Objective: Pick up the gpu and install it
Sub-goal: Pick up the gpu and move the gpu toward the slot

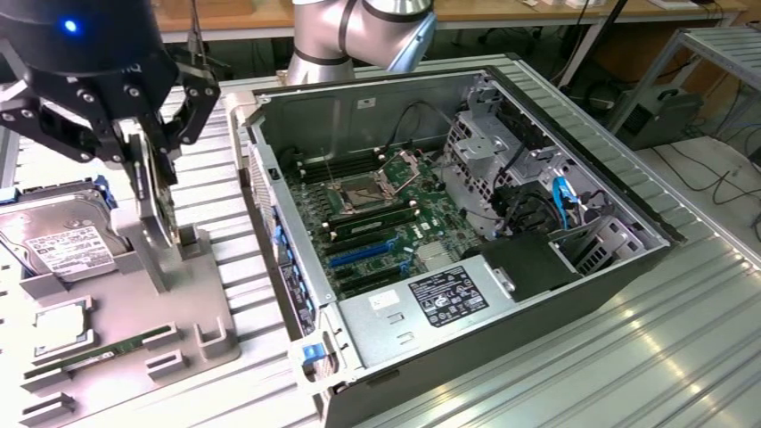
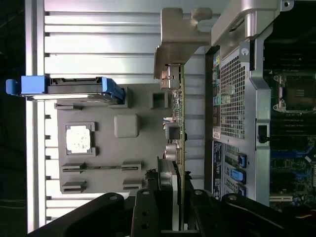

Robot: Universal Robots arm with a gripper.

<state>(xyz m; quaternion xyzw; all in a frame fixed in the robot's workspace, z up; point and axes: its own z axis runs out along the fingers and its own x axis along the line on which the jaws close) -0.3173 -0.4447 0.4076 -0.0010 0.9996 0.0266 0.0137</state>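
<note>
The gpu (image 1: 167, 223) is held upright above the grey holder tray (image 1: 208, 299) at the exterior view's left. My black gripper (image 1: 157, 178) hangs over it from above, with one finger on each face of the card. The wrist view looks along the card's edge: the green board (image 2: 181, 123), its silver end bracket (image 2: 178, 42) at the far end, and the cooler block between my fingers (image 2: 145, 212). My gripper (image 2: 170, 210) is shut on the card. The open computer case (image 1: 476, 223) lies beside the tray, with its motherboard (image 1: 380, 214) exposed.
On the tray lie a silver hard drive (image 1: 66, 241) with blue rails, a processor chip (image 1: 60, 325) and a narrow memory stick (image 1: 107, 352). Blue slots (image 1: 356, 254) sit on the motherboard near the case's rear wall (image 2: 237, 98). The arm's base (image 1: 356, 36) rises behind the case.
</note>
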